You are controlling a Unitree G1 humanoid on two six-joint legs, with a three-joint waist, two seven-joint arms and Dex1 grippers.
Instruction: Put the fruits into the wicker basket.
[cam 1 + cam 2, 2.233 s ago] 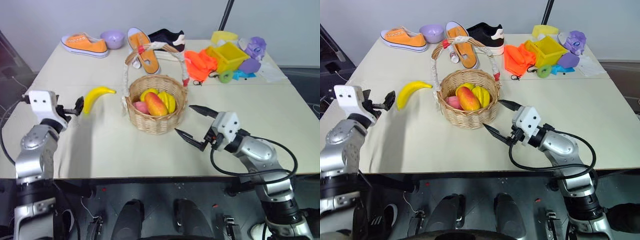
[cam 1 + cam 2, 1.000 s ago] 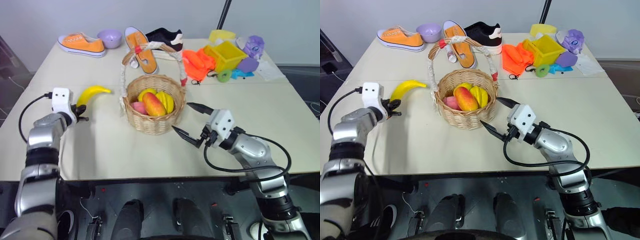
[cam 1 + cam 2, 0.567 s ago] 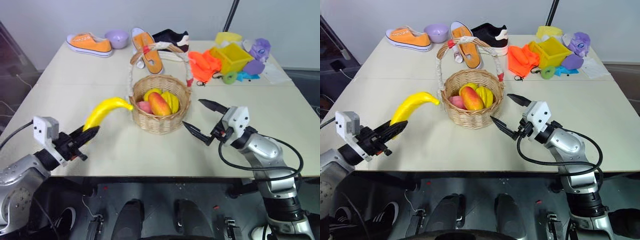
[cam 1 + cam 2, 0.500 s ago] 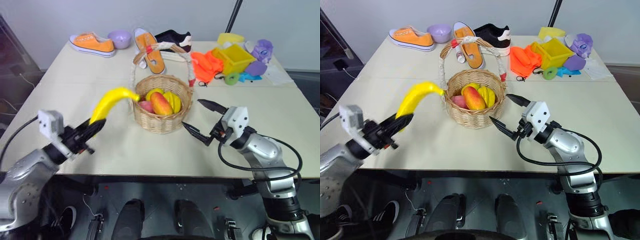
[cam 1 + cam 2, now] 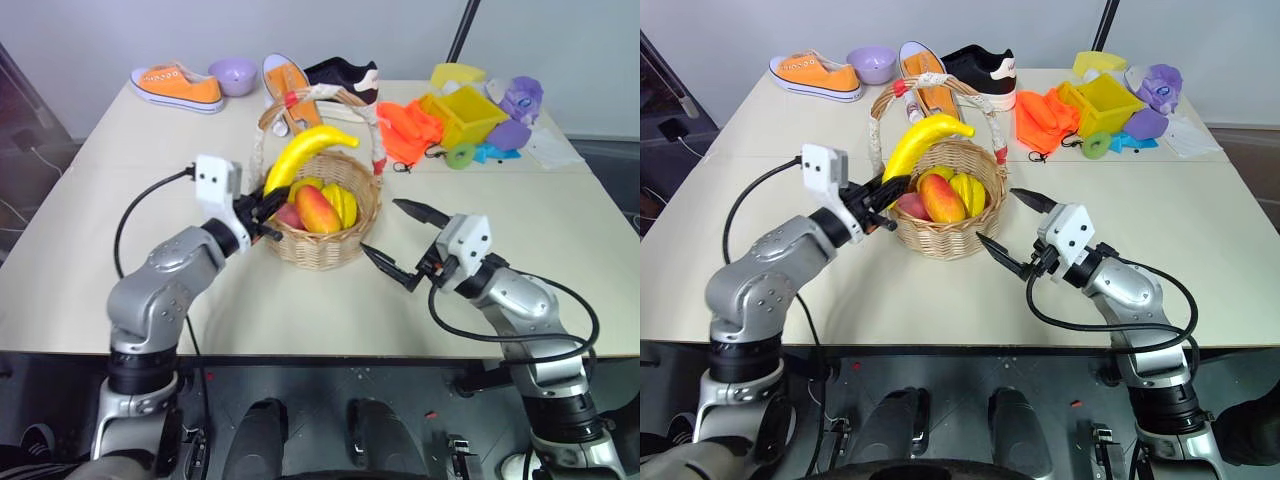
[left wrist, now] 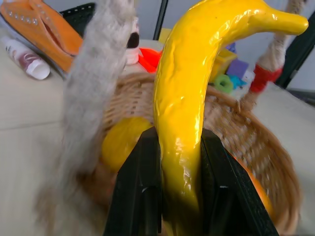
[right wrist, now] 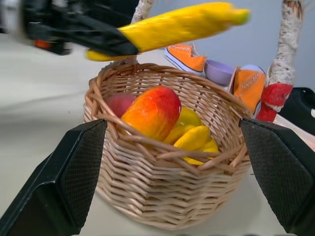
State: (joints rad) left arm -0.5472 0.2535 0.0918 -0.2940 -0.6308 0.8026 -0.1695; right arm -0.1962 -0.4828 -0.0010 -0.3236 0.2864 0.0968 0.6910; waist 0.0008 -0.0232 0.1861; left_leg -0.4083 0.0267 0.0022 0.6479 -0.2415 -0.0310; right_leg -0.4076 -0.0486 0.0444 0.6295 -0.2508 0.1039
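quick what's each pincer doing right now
Left pincer: shut on the banana, held above the basket.
Right pincer: open, holding nothing, beside the basket.

Back-of-table clutter on beige table (image 5: 560, 215)

Far left: orange shoe (image 5: 176, 85), lavender bowl (image 5: 232, 75) beside it. Second orange shoe (image 5: 282, 85) upright, black shoe (image 5: 346, 76) next. Far right: orange cloth (image 5: 406, 127), yellow toy cart (image 5: 472, 113), purple toys (image 5: 520, 100).
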